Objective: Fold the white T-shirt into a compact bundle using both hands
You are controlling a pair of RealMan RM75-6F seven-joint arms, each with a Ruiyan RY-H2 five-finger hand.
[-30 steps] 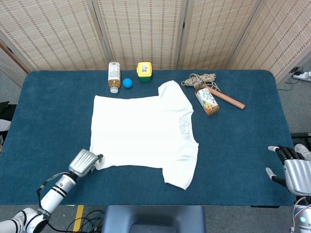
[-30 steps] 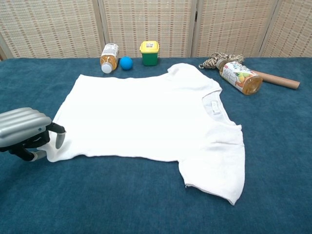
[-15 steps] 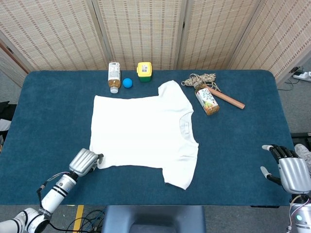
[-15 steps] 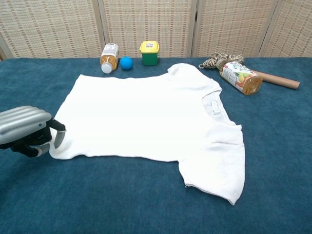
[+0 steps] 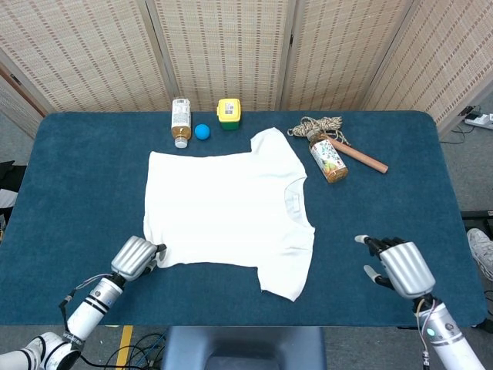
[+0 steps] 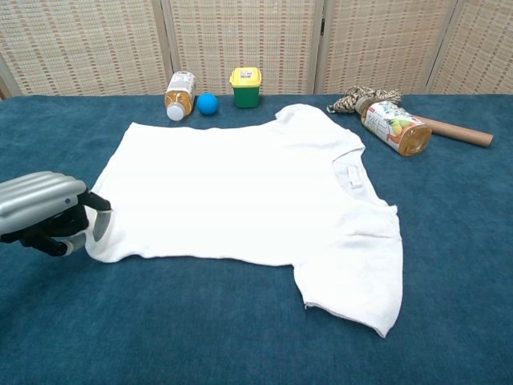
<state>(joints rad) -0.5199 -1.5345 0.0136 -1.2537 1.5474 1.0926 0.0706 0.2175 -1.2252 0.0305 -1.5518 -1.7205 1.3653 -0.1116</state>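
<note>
Left hand gripping shirt corner
The left hand (image 6: 48,215) is pinching the near-left hem of the white T-shirt (image 5: 231,216); the right hand (image 5: 400,266) is hovering near right, fingers spread, holding nothing.

T-shirt (image 5: 229,212): the plain white one in front of you
Tabletop (image 5: 85,169): deep blue cloth
Ball (image 5: 202,131): bright blue, at your 12 o'clock
Tub (image 5: 229,112): green, yellow lid
Screen (image 5: 223,46): beige woven pattern
Your hands: left hand (image 5: 135,257) and right hand (image 5: 402,267), silver with black fingers
</note>
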